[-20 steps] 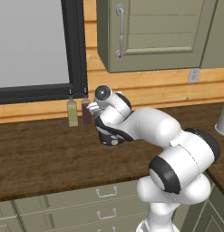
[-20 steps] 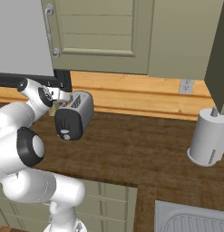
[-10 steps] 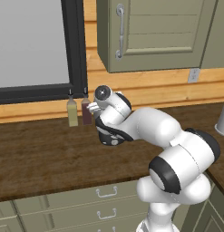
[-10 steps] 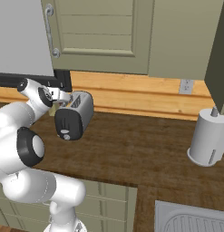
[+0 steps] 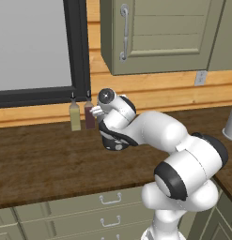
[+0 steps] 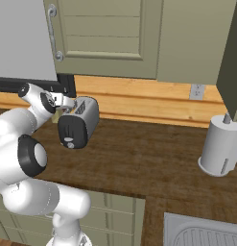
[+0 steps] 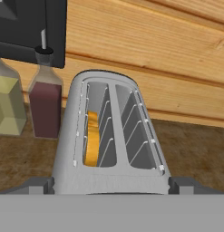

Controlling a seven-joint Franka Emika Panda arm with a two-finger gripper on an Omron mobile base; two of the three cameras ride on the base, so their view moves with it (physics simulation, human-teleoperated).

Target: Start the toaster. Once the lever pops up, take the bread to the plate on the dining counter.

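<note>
1. Toaster (image 6: 77, 122) sits on the dark wood table (image 6: 153, 163), close to the wooden back wall, black end panel with its grey dial (image 6: 69, 140) facing the room.
2. Hand view looks down on the toaster (image 7: 111, 145) from above: two slots, bread (image 7: 91, 138) sunk in the left one, yellow-tan crust edge showing. Right slot has just the wire guides.
3. Gripper (image 7: 111, 185) hovers right over the near end of the toaster; jaws spread wide, one dark fingertip (image 7: 38, 185) on either side of the body, nothing clamped. Whether the tips touch the shell, can't tell.
4. In the right base view the hand (image 6: 60, 102) is at the toaster's top left corner.
5. Lever: can't make it out on the black panel.
6. Two bottles stand just beside the toaster under the dark window frame: pale yellow bottle (image 5: 75, 116) and dark red bottle (image 5: 89, 115), next to each other.
7. Grey paper-towel roll (image 6: 219, 146) stands well apart on the right end of the table; sink (image 6: 201, 235) at bottom right.
</note>
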